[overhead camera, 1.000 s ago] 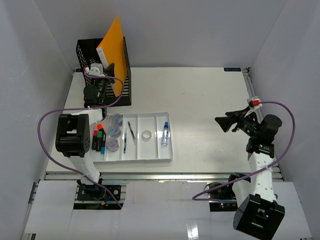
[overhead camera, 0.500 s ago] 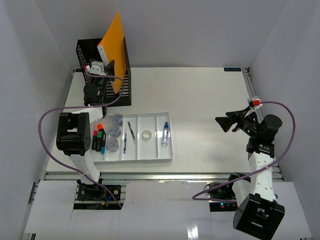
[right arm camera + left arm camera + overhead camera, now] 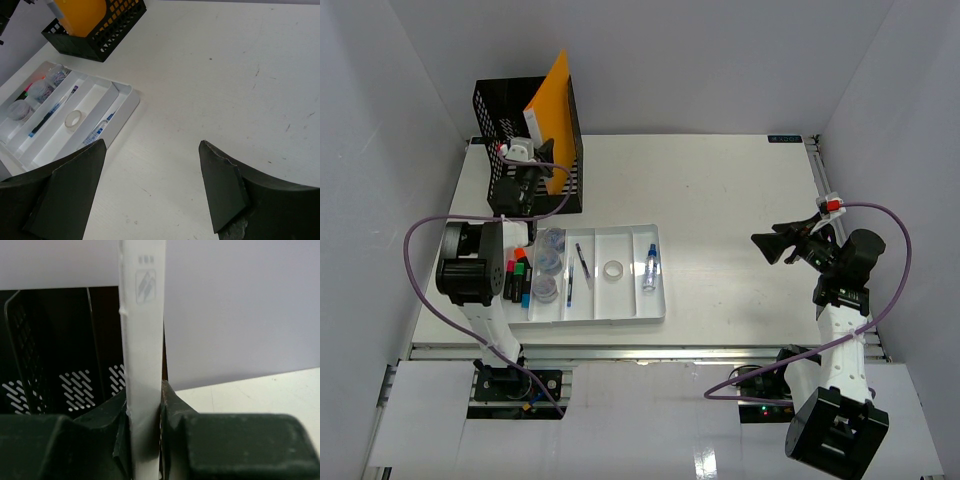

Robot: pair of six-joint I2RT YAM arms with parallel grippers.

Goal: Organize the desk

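Note:
The desk point(image 3: 720, 200) is a white tabletop with a metal rail along its front edge. My left gripper point(image 3: 538, 165) is shut on an orange book point(image 3: 553, 105) with a white spine. It holds the book upright inside the black mesh basket point(image 3: 492, 105) at the desk's back left corner. In the left wrist view the white spine point(image 3: 145, 340) stands pinched in my left gripper point(image 3: 145, 410), with the basket point(image 3: 55, 340) behind. My right gripper point(image 3: 760, 243) is open and empty above the bare desk at the right, as the right wrist view point(image 3: 152, 142) also shows.
A white compartmented tray point(image 3: 595, 320) sits near the front left. It holds markers point(image 3: 518, 275), round containers point(image 3: 550, 262), pens point(image 3: 580, 265), a tape roll point(image 3: 612, 270) and a small bottle point(image 3: 649, 272). It also shows in the right wrist view point(image 3: 125, 107). Grey walls enclose the desk.
My left gripper has moved the orange book slightly right and down, so it stands lower and more upright in the basket. The right arm has not moved.

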